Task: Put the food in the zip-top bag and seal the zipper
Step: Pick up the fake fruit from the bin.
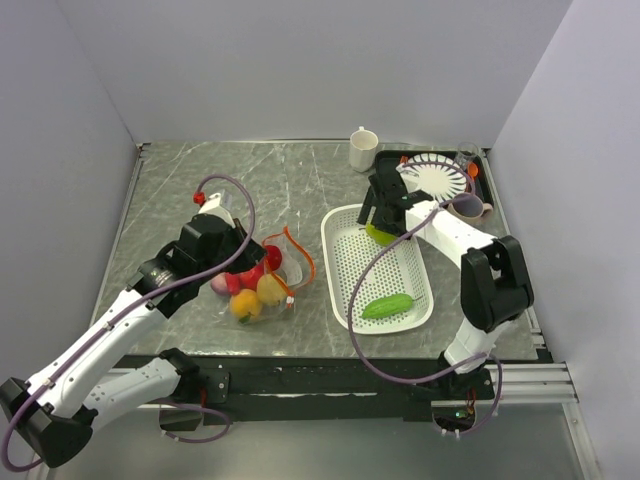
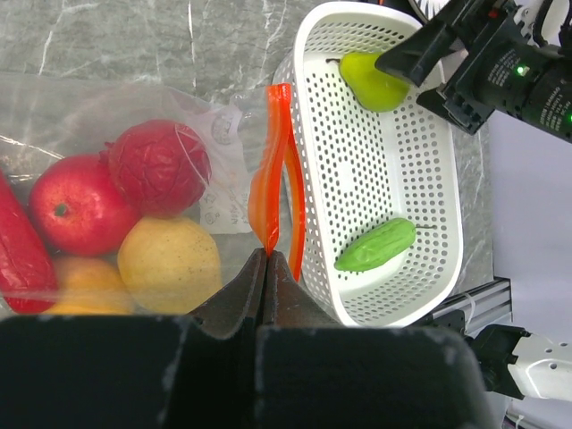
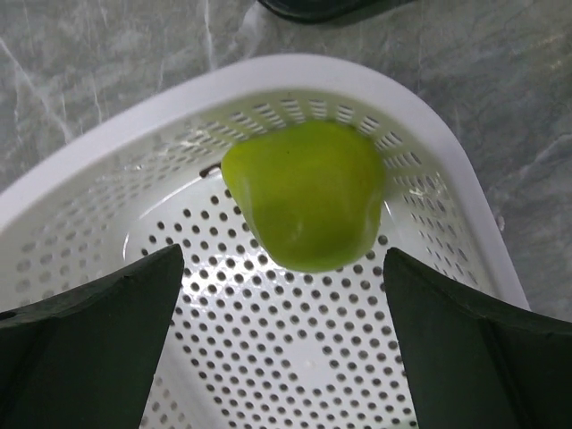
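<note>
The clear zip-top bag [image 1: 258,290] lies at centre-left and holds a red chilli [image 2: 18,250], red balls [image 2: 71,206], a yellow ball [image 2: 170,264] and an orange one [image 2: 85,286]. My left gripper [image 1: 258,255] [image 2: 265,255] is shut on the middle of one side of the orange-red zipper [image 2: 273,170] [image 1: 305,258]. My right gripper [image 1: 378,222] [image 3: 284,259] is open just above a green fruit [image 3: 304,192] [image 1: 380,236] at the far end of the white basket [image 1: 345,285]. A green cucumber [image 1: 388,306] [image 2: 375,246] lies at the basket's near end.
A white mug [image 1: 364,150] stands at the back. A striped plate [image 1: 436,178] with orange cutlery [image 1: 471,172] sits on a dark tray [image 1: 392,160] at the back right, next to a purple cup [image 1: 468,207]. The basket [image 2: 420,161] lies close to the zipper.
</note>
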Motion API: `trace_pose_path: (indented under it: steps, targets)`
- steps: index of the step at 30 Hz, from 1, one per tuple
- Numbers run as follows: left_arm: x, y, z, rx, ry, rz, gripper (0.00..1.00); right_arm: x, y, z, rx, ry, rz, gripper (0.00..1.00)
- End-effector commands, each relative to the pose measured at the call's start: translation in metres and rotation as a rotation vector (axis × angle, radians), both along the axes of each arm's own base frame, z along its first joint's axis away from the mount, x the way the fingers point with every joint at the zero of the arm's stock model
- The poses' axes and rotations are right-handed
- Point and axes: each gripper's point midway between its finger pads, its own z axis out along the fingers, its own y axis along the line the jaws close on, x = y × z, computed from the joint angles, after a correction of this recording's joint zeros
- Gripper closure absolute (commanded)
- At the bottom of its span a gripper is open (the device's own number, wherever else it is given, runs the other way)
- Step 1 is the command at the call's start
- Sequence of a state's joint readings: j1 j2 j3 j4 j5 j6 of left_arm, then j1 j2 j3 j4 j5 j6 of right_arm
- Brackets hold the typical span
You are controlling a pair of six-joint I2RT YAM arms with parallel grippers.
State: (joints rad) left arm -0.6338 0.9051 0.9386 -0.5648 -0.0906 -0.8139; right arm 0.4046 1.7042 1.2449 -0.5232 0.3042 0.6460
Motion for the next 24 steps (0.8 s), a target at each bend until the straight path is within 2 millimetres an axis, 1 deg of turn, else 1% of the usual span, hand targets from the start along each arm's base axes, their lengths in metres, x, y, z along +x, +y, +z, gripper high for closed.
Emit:
trace_pose_path:
  steps: [1, 3, 4, 7, 8, 9, 13, 20, 24]
  targets:
    - [0.004, -0.004, 0.011, -0.020, -0.034, -0.005, 0.99, 0.025, -0.004, 0.011, 0.023, -0.067, -0.124, 0.00]
    - [0.004, -0.003, 0.012, -0.020, -0.039, -0.002, 0.99, 0.027, -0.004, 0.009, 0.016, -0.055, -0.137, 0.00]
    - [0.004, -0.003, 0.013, -0.021, -0.040, -0.001, 0.99, 0.027, -0.007, 0.002, -0.004, -0.042, -0.154, 0.00]
    - [0.004, -0.003, 0.012, -0.020, -0.038, -0.003, 0.99, 0.026, -0.013, -0.007, -0.021, -0.037, -0.182, 0.00]
    - [0.004, -0.003, 0.011, -0.020, -0.035, -0.001, 0.99, 0.030, -0.010, -0.008, -0.007, -0.057, -0.171, 0.00]
    - [0.004, -0.004, 0.010, -0.020, -0.033, -0.005, 0.99, 0.025, -0.011, -0.016, -0.010, -0.038, -0.171, 0.00]
    - [0.004, -0.005, 0.011, -0.024, -0.034, -0.010, 0.99, 0.019, -0.022, -0.028, -0.047, -0.019, -0.217, 0.01]
    - [0.004, -0.004, 0.012, -0.018, -0.036, -0.010, 0.99, 0.020, -0.024, -0.046, -0.073, 0.030, -0.197, 0.01]
    - [0.004, -0.004, 0.012, -0.018, -0.036, -0.012, 0.99, 0.019, -0.021, -0.055, -0.062, 0.041, -0.179, 0.03]
